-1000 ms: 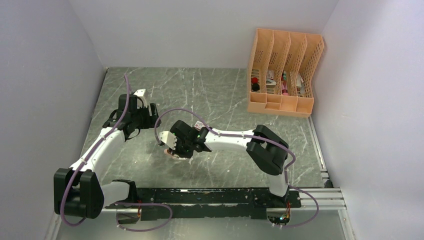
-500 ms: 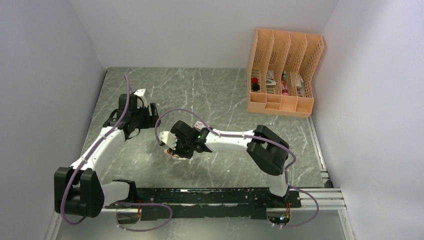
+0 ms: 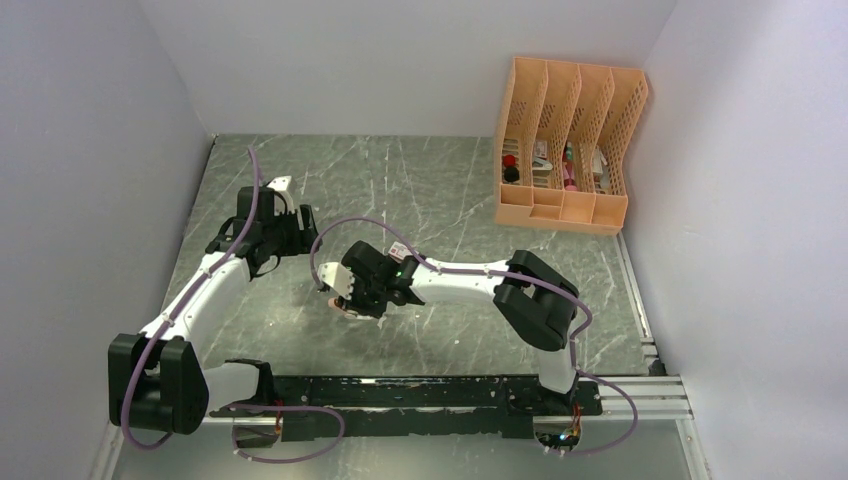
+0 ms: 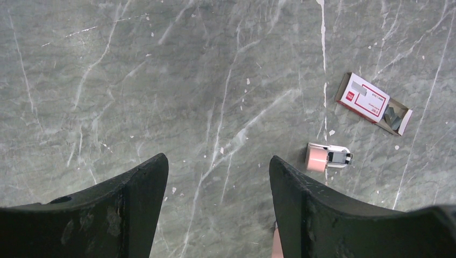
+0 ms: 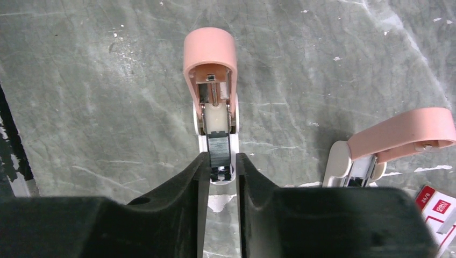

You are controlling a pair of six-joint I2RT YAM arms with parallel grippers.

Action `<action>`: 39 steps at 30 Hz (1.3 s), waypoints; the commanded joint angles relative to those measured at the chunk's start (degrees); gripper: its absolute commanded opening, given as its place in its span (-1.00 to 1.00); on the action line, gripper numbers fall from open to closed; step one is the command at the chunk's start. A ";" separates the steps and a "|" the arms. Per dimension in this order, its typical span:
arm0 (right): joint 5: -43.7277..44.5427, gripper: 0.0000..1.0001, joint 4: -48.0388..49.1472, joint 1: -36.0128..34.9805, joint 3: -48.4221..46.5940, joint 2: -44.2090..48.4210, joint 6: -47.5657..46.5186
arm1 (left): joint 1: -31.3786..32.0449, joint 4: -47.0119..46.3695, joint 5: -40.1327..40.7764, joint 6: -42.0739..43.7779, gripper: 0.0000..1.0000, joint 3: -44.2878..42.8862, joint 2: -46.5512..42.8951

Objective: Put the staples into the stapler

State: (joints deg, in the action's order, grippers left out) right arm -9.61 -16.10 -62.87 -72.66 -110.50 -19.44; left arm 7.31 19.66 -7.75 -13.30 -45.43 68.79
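Hugging a dark grey strip of staples [image 5: 220, 148], the right gripper [image 5: 221, 156] stands narrow, its matte black fingers [image 5: 188, 183] close on either side. I cannot tell whether they pinch the strip or only flank it. Only this wrist view shows that the ribbed strip lies in the white channel of the stapler [image 5: 209, 59], whose rounded salmon-pink lid is swung back and stands raised. Just to the right a second stapler [image 5: 392, 137] has its pink lid raised at a slant, and a corner of the red-and-white box [image 5: 438, 212] shows beside it.

The left wrist view gives the box whole: a flat cardboard rectangle with one end open and grey staples inside. A small stapler [image 4: 327, 157] lies near it, apart. The left gripper [image 4: 218, 166] gapes wide over bare grey-green marble with nothing between its curved, scuffed fingers.

From above, the arms hide the strip and part of the box, and only a pink spot shows under the right gripper. At the far right corner stands a peach latticed organizer [image 3: 565, 100] with four slots.
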 commanded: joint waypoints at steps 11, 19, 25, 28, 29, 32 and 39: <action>2.89 -0.16 0.61 0.91 1.83 -0.72 -0.72 | -0.63 0.20 -0.36 0.29 0.47 -1.63 -0.54; 1.50 -0.07 2.08 0.91 2.16 0.85 0.22 | -0.63 0.23 -0.20 0.29 0.47 -1.55 -1.03; -0.37 0.03 3.34 0.91 2.53 1.75 1.10 | -0.63 0.30 -0.25 0.29 0.48 -1.53 -1.12; -0.84 0.07 3.97 0.91 2.92 2.45 1.44 | -0.63 0.30 -0.24 0.29 0.48 -1.52 -1.21; -0.85 0.08 4.22 0.97 3.10 2.74 1.49 | -0.63 0.29 -0.16 0.29 0.48 -1.52 -1.18; -0.79 0.10 4.86 1.07 3.61 3.50 1.86 | -0.63 0.29 -0.24 0.25 0.48 -1.52 -1.21; -3.12 0.12 10.67 3.79 6.69 8.72 5.95 | -0.71 0.20 -0.17 0.23 0.48 -1.53 -1.28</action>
State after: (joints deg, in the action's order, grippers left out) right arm -10.31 -11.16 -61.52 -67.85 -107.24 -16.99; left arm 7.27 19.66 -7.75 -13.30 -45.45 68.64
